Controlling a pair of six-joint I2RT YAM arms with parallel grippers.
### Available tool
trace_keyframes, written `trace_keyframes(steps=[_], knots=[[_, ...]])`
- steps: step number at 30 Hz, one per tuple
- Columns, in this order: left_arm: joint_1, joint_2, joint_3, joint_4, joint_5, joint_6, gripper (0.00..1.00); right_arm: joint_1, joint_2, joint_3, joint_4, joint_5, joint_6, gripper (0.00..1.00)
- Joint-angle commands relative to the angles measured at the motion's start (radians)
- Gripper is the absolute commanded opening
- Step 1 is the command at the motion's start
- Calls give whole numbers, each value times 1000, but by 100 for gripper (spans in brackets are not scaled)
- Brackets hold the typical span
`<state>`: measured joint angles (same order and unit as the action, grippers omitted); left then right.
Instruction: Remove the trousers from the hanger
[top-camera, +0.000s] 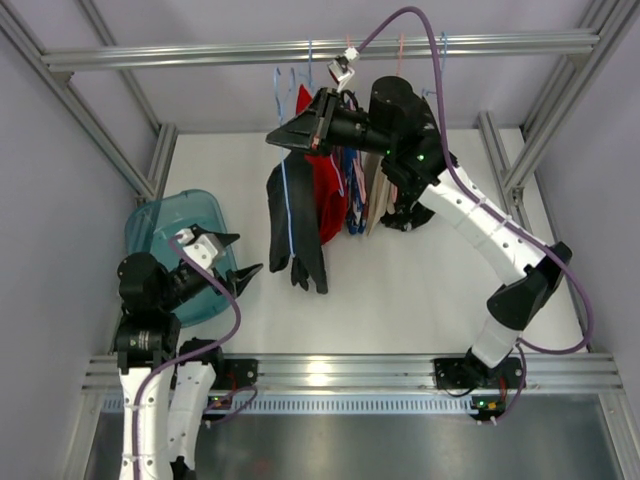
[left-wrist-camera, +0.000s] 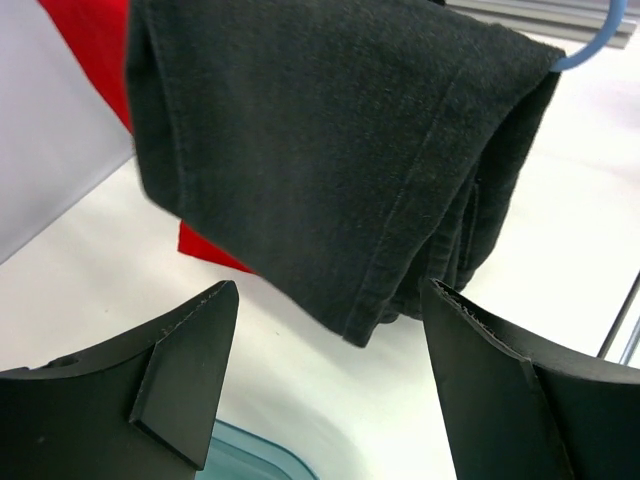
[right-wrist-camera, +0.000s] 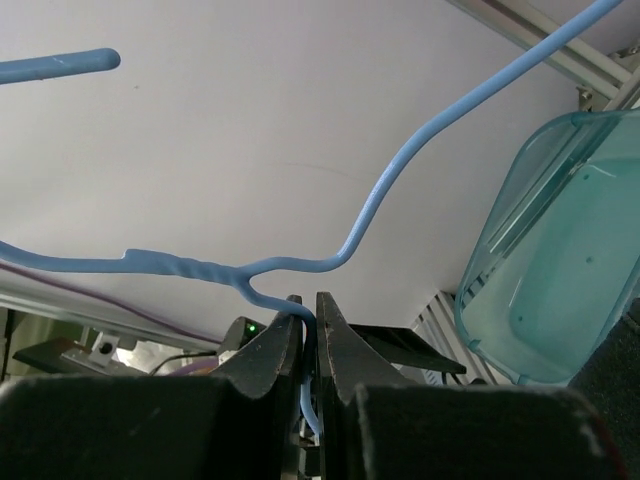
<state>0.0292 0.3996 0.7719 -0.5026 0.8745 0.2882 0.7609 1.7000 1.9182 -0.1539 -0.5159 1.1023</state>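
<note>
The black trousers (top-camera: 296, 232) hang folded over a blue wire hanger (top-camera: 287, 200) above the middle of the table. The red trousers (top-camera: 328, 205) hang right behind them. My right gripper (top-camera: 277, 137) is shut on the blue hanger's wire (right-wrist-camera: 380, 190) near its twisted neck, as the right wrist view (right-wrist-camera: 308, 312) shows. My left gripper (top-camera: 236, 256) is open and empty, low at the left, a short way from the trousers' lower end. In the left wrist view the black trousers (left-wrist-camera: 330, 150) hang just beyond the open gripper (left-wrist-camera: 330, 300), with the red trousers (left-wrist-camera: 90, 50) behind and the hanger (left-wrist-camera: 592, 48) at top right.
A teal plastic bin (top-camera: 160, 225) stands on the table at the left, under my left gripper; its rim shows in the left wrist view (left-wrist-camera: 255, 455) and the right wrist view (right-wrist-camera: 560, 260). Other garments (top-camera: 362, 195) and hangers (top-camera: 308, 70) hang from the top rail (top-camera: 200, 52).
</note>
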Motion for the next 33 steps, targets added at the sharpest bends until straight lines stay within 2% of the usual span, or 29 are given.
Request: trace_keyframes(steps=[1, 8, 16, 22, 26, 30, 33], knots=[[2, 34, -20, 6, 93, 97, 80, -9, 3, 93, 114, 11, 47, 0], [1, 82, -2, 9, 127, 141, 83, 11, 50, 142, 125, 28, 45, 0], [0, 159, 49, 16, 115, 184, 83, 40, 119, 223, 139, 43, 36, 0], [-8, 196, 58, 137, 93, 48, 82, 58, 148, 254, 140, 50, 31, 0], [-23, 200, 46, 162, 57, 37, 81, 63, 161, 271, 143, 53, 30, 0], [-87, 205, 29, 205, 17, 6, 81, 72, 167, 281, 146, 56, 30, 0], [-156, 211, 14, 260, -86, -15, 78, 78, 171, 285, 146, 53, 34, 0]])
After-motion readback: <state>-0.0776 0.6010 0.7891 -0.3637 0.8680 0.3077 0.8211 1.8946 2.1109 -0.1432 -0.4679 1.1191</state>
